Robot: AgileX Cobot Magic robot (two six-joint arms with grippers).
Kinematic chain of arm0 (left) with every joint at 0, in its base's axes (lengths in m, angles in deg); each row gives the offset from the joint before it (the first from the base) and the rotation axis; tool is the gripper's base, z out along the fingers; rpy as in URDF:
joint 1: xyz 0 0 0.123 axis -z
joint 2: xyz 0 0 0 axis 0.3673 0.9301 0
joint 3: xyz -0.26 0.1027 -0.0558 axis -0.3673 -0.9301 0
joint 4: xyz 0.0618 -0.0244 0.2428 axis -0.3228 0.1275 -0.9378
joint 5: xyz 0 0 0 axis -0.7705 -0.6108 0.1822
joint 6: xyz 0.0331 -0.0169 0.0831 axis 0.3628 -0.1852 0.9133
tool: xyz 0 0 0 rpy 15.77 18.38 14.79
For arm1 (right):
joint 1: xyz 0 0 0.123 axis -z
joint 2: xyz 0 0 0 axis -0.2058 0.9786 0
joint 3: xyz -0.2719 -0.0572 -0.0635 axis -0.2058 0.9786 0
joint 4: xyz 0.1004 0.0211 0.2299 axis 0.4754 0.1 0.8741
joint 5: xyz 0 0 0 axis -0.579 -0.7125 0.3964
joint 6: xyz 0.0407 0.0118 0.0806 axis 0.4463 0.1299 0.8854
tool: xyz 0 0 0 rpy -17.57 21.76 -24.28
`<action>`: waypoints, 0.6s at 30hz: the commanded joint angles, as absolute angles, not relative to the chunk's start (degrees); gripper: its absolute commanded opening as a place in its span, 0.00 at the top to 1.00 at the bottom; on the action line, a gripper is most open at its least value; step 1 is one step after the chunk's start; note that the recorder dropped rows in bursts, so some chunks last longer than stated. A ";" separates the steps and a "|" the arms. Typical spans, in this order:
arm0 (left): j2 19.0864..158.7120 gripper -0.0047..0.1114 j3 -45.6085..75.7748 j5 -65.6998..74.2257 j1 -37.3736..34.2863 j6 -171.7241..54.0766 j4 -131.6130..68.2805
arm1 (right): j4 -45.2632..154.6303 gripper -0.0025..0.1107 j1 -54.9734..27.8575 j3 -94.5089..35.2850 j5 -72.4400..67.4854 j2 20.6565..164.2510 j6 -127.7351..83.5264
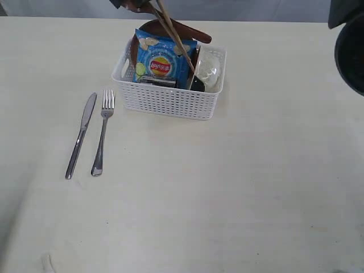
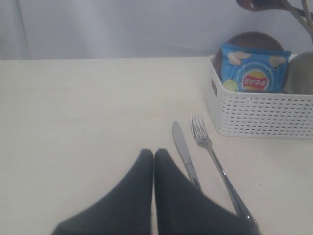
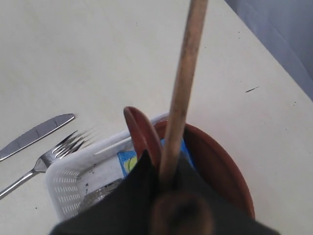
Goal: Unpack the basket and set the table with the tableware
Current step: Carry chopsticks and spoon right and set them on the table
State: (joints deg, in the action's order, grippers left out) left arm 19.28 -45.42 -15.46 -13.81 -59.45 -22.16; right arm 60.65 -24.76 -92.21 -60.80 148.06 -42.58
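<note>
Right wrist view: right gripper [image 3: 164, 169], jaws clamped on the chopsticks [image 3: 183, 93] with the dark red spoon [image 3: 139, 129] alongside, above the basket [image 3: 68, 183] and brown plate [image 3: 220, 166]. Only the left wrist view shows the left gripper [image 2: 154, 155], jaws pressed together, empty, near the knife [image 2: 182, 147] and fork [image 2: 208, 142]. Exterior view: blue packet [image 1: 162, 62] inside the basket; cream surface [image 1: 256, 187], grey backdrop [image 1: 256, 8].

On blue snack packet [image 1: 162, 61], standing upright inside basket [image 1: 168, 101]: round yellow-and-red Lay's logo, white lettering with Chinese characters across the red band, also facing the left wrist view. Smaller print too blurred to read.
</note>
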 commanded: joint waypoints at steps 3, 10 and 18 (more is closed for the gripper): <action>19.09 0.96 -45.61 -15.36 -13.38 -59.63 -22.16 | 60.68 0.98 -24.37 -87.97 -59.32 150.79 -42.20; 19.09 0.96 -45.61 -15.36 -13.38 -59.63 -22.16 | 60.68 0.98 -24.37 -86.37 -59.94 155.06 -41.99; 19.09 0.96 -45.61 -15.36 -13.38 -59.50 -22.16 | 60.68 0.98 -24.37 -86.59 -60.88 155.71 -41.97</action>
